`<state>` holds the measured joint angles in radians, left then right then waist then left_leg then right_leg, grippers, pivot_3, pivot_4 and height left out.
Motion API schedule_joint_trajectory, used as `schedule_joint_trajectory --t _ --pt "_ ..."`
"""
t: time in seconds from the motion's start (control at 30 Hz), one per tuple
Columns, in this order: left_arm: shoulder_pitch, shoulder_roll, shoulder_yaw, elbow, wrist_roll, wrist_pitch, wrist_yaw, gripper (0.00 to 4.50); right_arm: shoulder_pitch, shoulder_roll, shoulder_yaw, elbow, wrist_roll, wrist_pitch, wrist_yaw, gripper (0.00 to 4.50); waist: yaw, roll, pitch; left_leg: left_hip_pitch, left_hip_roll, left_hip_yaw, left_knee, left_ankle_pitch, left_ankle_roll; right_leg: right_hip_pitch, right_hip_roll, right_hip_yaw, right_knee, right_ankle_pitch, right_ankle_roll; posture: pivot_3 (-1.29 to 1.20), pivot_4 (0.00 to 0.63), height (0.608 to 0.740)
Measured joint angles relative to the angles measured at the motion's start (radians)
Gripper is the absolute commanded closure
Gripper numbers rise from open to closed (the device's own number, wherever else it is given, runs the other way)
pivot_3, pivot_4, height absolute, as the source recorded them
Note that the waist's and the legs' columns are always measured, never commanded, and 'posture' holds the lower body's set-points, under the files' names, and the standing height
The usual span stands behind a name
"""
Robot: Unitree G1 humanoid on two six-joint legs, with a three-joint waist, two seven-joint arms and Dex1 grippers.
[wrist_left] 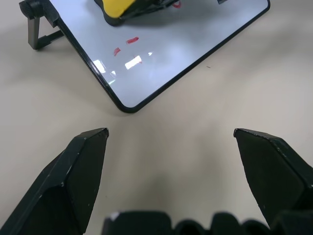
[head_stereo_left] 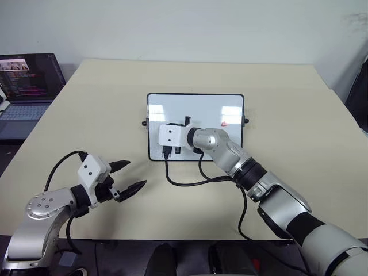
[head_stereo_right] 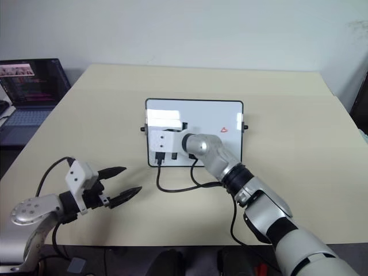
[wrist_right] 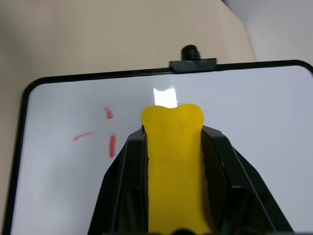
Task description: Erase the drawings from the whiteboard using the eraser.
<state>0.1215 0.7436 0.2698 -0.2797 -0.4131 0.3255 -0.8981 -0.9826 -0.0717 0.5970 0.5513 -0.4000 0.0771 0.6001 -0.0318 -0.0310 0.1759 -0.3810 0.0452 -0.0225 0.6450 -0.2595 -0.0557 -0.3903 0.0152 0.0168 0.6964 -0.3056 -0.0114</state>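
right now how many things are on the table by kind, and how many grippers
whiteboard: 1
eraser: 1, pinched in the right gripper
red marks: 2 patches, a small triangle and broken strokes
grippers: 2, with the left gripper open
total: 6

We see the whiteboard (head_stereo_left: 195, 109) lying near the middle of the table (head_stereo_left: 287, 126), with the laptop (head_stereo_left: 26, 86) off the table's far left corner. The right gripper (wrist_right: 172, 142) is over the board's left part with the eraser (wrist_right: 173, 161) between its fingers, the drawings (wrist_right: 108, 137) just beside it. The left gripper (head_stereo_left: 131, 175) hovers over the table, near the front left of the board and apart from it.
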Motion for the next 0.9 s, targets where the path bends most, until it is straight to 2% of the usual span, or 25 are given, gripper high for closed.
schedule_joint_trajectory --t 0.13,0.43,0.9 --pt "0.000 0.000 0.000 0.002 0.001 -0.004 0.000 0.00 0.044 0.005 0.023 -0.027 0.000 0.012 0.080 3.38 0.000 0.000 0.000 0.000 0.000 0.000 0.000 0.000 0.000 0.000 0.000 0.000 0.001 0.000 0.000 0.00 0.150 0.740" --pt "0.002 0.000 0.000 0.002 0.001 -0.007 -0.008 0.00 0.014 0.045 0.004 0.024 -0.023 -0.034 -0.035 3.38 0.000 0.000 0.000 0.000 0.000 0.000 0.000 0.000 0.000 0.000 0.000 0.000 0.000 0.000 0.000 0.00 0.150 0.740" --pt "-0.007 0.000 -0.015 0.004 0.001 -0.006 -0.034 0.00 0.032 0.037 0.010 0.011 -0.032 -0.013 0.019 3.38 0.002 0.001 0.001 0.000 0.000 -0.001 0.000 0.000 0.000 0.000 0.000 -0.001 0.000 0.000 -0.001 0.00 0.150 0.740"
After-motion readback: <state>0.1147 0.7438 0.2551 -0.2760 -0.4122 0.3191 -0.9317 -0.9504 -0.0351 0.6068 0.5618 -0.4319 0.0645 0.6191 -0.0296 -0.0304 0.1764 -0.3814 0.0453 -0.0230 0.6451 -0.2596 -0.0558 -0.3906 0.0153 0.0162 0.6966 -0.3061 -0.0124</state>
